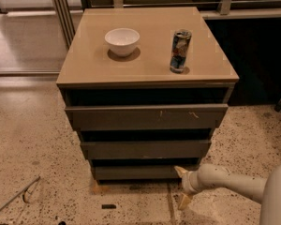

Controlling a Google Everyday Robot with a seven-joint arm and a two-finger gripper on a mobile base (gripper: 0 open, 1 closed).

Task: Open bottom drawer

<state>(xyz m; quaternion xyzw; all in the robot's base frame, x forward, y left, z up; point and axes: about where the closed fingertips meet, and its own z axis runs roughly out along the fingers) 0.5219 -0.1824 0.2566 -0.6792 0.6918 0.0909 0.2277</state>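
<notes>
Here claw (181, 185) low over floor (42, 158), fingers (180, 171) spread apart, upper tip just beside bottom drawer (136, 172) right end.

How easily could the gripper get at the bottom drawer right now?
Probably yes, quite easily: the gripper sits low at the bottom drawer's right end, fingers open, the upper one close to its front. Nothing stands between them.
</notes>
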